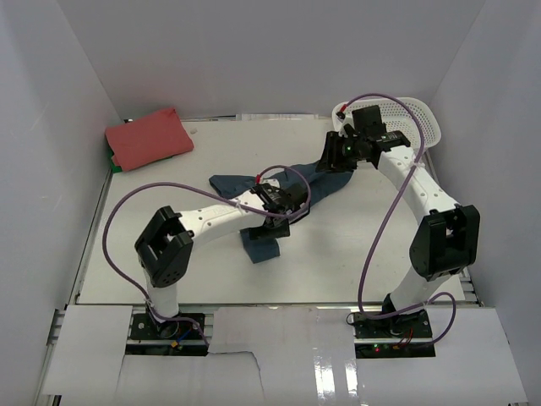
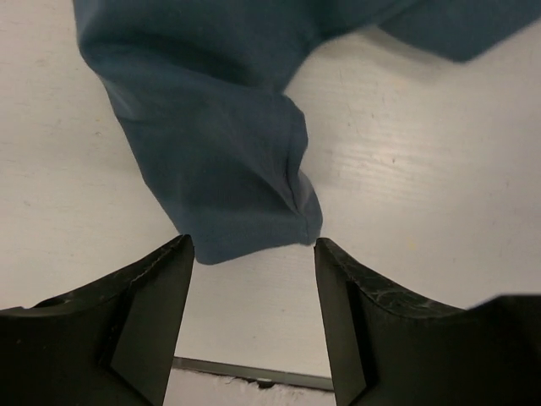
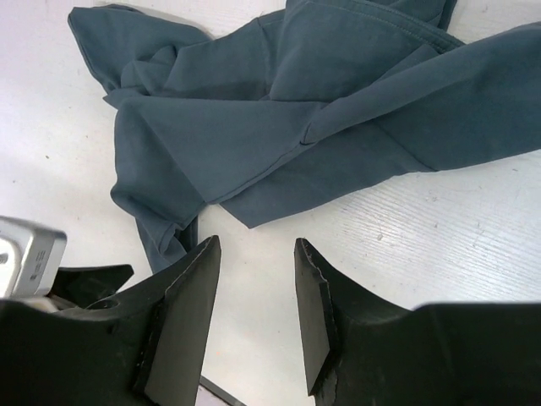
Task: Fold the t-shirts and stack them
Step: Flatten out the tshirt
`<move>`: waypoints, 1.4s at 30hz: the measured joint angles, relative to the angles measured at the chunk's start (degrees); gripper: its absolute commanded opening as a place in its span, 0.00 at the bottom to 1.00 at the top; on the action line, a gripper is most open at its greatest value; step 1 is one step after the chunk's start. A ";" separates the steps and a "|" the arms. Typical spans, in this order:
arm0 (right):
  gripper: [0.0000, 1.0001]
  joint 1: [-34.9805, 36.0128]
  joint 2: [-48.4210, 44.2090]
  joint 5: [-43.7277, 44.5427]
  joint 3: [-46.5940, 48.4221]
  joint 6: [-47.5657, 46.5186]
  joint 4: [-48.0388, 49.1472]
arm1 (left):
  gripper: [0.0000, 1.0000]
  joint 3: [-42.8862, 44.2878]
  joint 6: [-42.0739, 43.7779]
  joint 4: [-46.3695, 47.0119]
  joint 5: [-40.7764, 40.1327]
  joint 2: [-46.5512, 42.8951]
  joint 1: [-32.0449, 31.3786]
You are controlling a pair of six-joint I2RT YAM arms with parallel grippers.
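Observation:
The dark teal-blue t-shirt (image 1: 319, 182) lies crumpled across the middle of the table, with one end (image 1: 260, 245) stretched toward the near side. My left gripper (image 1: 283, 216) hovers over that end. In the left wrist view it (image 2: 252, 249) is open, and the shirt's narrow end (image 2: 211, 144) lies just past the fingertips with nothing between them. My right gripper (image 1: 340, 156) is over the shirt's far right part. Its jaws (image 3: 256, 245) are open above bare table, with the shirt's folds (image 3: 279, 110) just beyond them. The coral-red t-shirt (image 1: 149, 139) lies folded at the far left corner.
A white lattice basket (image 1: 423, 118) stands at the back right, behind the right arm. White walls close in the table on three sides. The table's edge (image 2: 254, 372) shows between the left fingers.

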 measured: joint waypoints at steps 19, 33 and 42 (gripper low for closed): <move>0.47 -0.87 -1.29 2.08 0.02 -0.26 -0.35 | 0.65 17.99 -13.97 -17.51 -5.40 22.10 -4.70; 0.47 -1.62 -1.36 2.08 0.02 -0.79 -0.55 | 0.61 16.92 -15.43 -17.81 -4.66 22.10 -5.44; 0.47 -1.97 -1.36 2.05 0.02 -1.20 -0.66 | 0.55 16.92 -15.87 -17.79 -3.74 22.12 -7.54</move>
